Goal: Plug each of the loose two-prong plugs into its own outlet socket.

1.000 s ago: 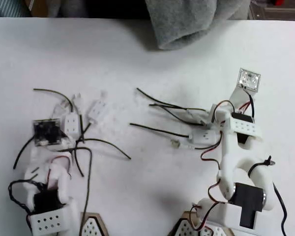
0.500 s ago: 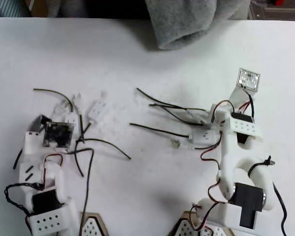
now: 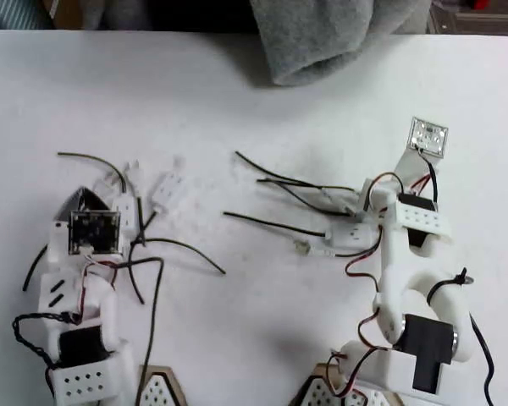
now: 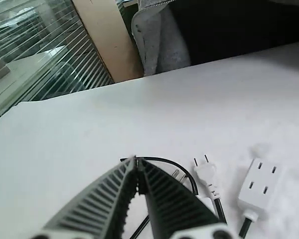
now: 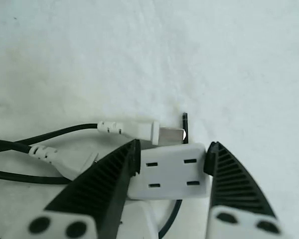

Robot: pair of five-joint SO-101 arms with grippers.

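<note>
My right gripper (image 5: 173, 146) is part open around a white outlet socket (image 5: 172, 172), one finger on each side. A white two-prong plug (image 5: 139, 130) on a black cord lies against that socket's edge, its prongs beside it. In the high view this socket (image 3: 351, 235) sits left of the right arm. My left gripper (image 4: 137, 162) is shut on nothing and hovers over the table. Just beyond it lie a loose white plug (image 4: 207, 172) and a second white socket (image 4: 259, 184). From above, the left gripper (image 3: 80, 197) sits left of two sockets (image 3: 123, 211) (image 3: 168, 190).
Black cords (image 3: 288, 182) trail across the middle of the white table (image 3: 262, 110). More cords (image 3: 152, 254) loop beside the left arm. A grey cloth (image 3: 330, 38) hangs over the far edge. Two wooden mounts (image 3: 157, 389) stand at the near edge.
The left arm rose a little, with only a small shift sideways, its gripper still shut on nothing. The right arm has stayed still with the socket.
</note>
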